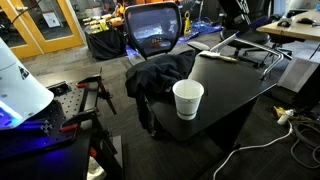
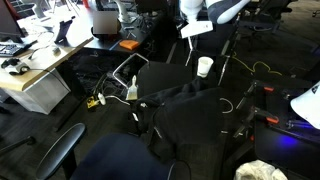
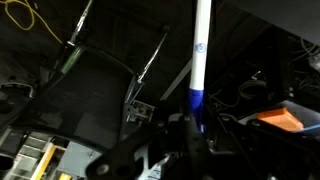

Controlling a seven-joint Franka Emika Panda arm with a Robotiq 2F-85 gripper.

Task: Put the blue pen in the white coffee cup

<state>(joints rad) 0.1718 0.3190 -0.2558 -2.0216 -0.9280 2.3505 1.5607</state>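
Note:
In the wrist view my gripper (image 3: 195, 122) is shut on the blue pen (image 3: 198, 92). The pen is dark blue at the jaws and its lighter, whitish end sticks out beyond the fingers. The white coffee cup (image 1: 187, 98) stands upright and open on the black table (image 1: 245, 88), near its front edge. It also shows in an exterior view (image 2: 205, 67). There the arm (image 2: 196, 28) hangs high above the table, away from the cup, and its fingers are hard to make out. The cup does not show in the wrist view.
A black jacket (image 1: 160, 75) is draped over the edge of the table. A pale tan brush (image 1: 226, 57) lies at the back of the table. A mesh office chair (image 1: 155, 30) stands behind the table. Cables run across the floor (image 1: 270, 135).

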